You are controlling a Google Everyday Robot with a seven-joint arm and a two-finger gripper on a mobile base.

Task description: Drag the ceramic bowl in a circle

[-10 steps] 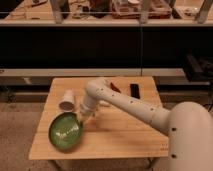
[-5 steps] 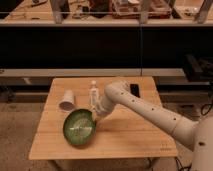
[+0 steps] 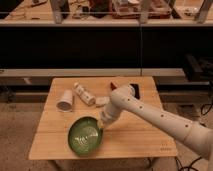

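A white robot arm reaches down over a wooden table (image 3: pixel 145 137), its gripper (image 3: pixel 103 124) touching the right rim of the ceramic bowl (image 3: pixel 85 135), which lies just left below it. A paper cup (image 3: pixel 65 100) lies farther up left.

We see the gripper (image 3: pixel 102 125) low over a light wooden table (image 3: pixel 135 137) | behind it we find a dark shelf wall with a pale ledge (image 3: pixel 60 72) | above that, a cluttered wooden counter (image 3: pixel 30 12) | speckled floor (image 3: pixel 17 130) lies to the gripper's far side | dim indoor light
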